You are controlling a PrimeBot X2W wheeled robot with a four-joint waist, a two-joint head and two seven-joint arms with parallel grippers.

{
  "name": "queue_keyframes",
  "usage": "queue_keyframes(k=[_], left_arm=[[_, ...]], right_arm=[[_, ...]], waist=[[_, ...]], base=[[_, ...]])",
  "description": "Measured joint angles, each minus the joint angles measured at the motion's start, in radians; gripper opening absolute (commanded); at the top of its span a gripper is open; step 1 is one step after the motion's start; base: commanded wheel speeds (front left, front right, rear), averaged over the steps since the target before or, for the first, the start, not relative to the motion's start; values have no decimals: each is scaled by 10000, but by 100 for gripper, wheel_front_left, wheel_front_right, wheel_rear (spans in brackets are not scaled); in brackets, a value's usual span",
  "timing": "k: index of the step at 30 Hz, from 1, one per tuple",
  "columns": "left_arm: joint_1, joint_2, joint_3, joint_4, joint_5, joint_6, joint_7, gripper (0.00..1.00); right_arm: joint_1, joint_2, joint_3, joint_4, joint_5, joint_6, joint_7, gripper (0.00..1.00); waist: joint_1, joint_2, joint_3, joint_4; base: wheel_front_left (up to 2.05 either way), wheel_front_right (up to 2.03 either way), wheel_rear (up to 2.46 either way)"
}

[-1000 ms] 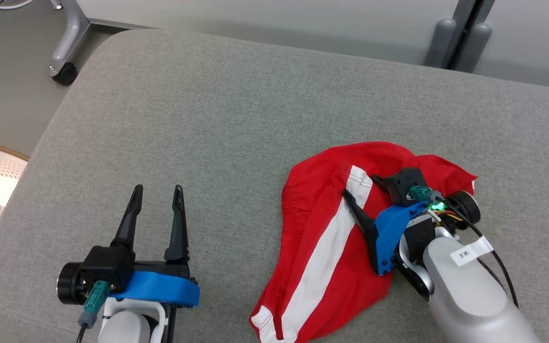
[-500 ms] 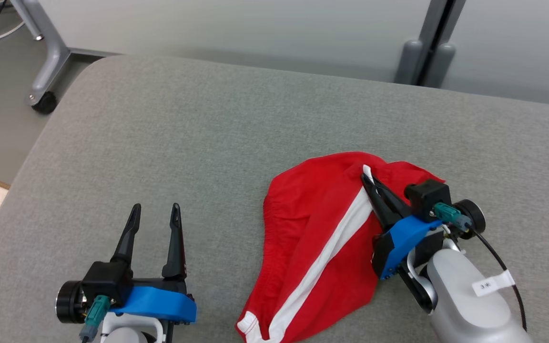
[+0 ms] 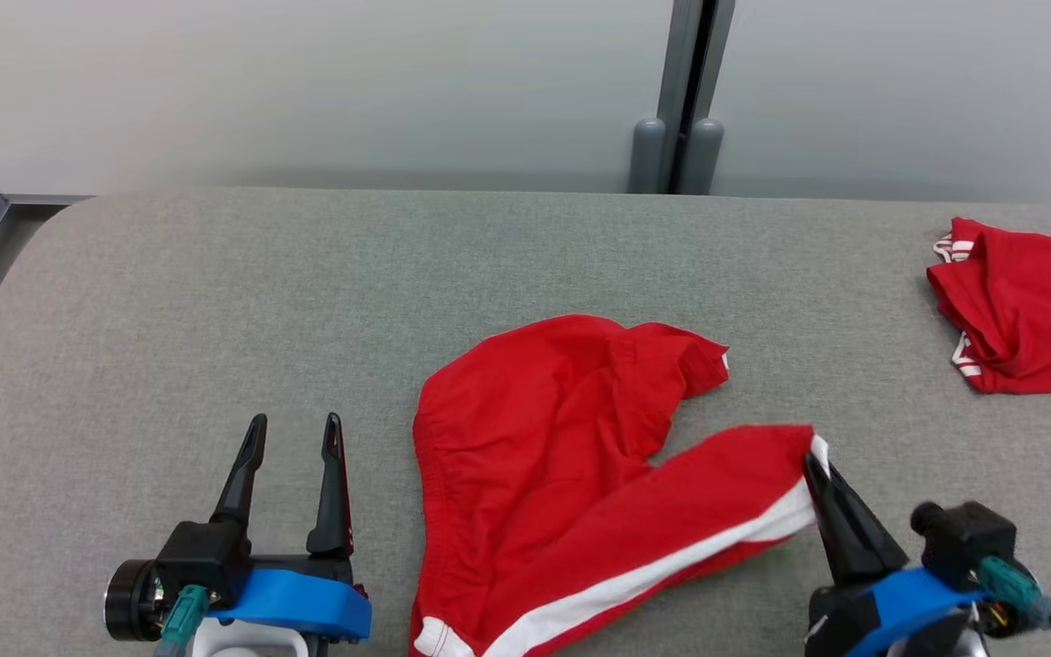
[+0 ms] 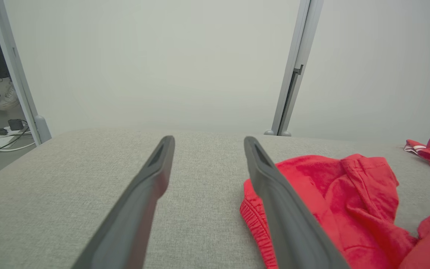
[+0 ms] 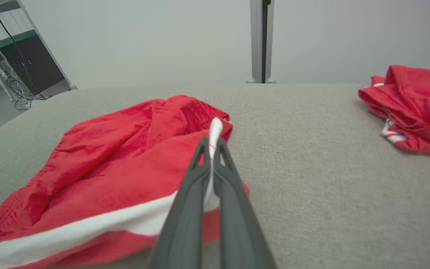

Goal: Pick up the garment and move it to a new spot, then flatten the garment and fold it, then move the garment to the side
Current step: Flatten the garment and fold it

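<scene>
Near edge: left pincer (image 3: 296, 424) idle, jaws wide, holding nothing, just beside the garment's waistband. Right pincer (image 3: 813, 465) clamped tight on the white-striped hem of the red garment (image 3: 544, 456). The garment lies mid-worktop (image 3: 306, 274), rumpled, one leg drawn out toward the robot's right. Judged: flattening under way; folding and setting aside are left. Farther right, a second red garment (image 3: 1027, 310) lies bunched.

Against a second ago: the right jaws stood apart over the heap and now grip. The leg has unfurled. The camera has swung.
</scene>
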Motion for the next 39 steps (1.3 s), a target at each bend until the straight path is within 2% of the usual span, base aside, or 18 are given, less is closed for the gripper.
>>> queue_keyframes(k=[7,8,9,10,15,20,26,29,32,34,39], left_arm=[[88,-2,15,50,19,-33,0,100],[109,-2,23,59,29,-46,0,100],[130,0,31,63,31,-46,2,100],[152,-2,40,71,35,-54,0,100],[175,-2,96,94,100,-96,2,100],[180,0,134,98,134,-146,0,100],[169,-2,182,79,217,-167,2,100],[111,-2,201,71,265,-176,2,100],[26,0,186,71,284,-190,2,100],[-33,0,127,61,282,-184,2,100],[-120,2,77,56,244,-174,2,100]], right_arm=[[2143,326,-777,-1160,161,0,529,0],[2346,351,-848,-1237,190,0,571,9],[2517,362,-911,-1312,178,0,570,44],[2660,362,-941,-1377,199,0,568,100],[2918,374,-1097,-1649,433,0,424,100],[2823,376,-1239,-1904,157,0,305,100],[1562,378,-903,-2092,-677,0,690,100],[525,151,-516,-1871,-961,0,1246,100],[132,-42,-320,-1599,-1020,0,1473,100],[-300,-431,-88,-965,-1116,0,1733,100],[-494,-593,157,17,-957,2,1952,100]], waist=[[0,0,-143,-170],[0,0,-163,-176],[0,0,-184,-182],[0,0,-209,-189],[0,0,-290,-227],[1,0,-304,-233],[1,0,-223,-205],[1,0,-129,-104],[1,0,-83,-17],[2,0,7,139],[2,0,168,355]], base=[[0,0,0],[0,0,0],[0,0,0],[0,0,0],[0,0,0],[0,0,0],[0,0,0],[0,0,0],[0,0,0],[0,0,0],[0,0,0]])
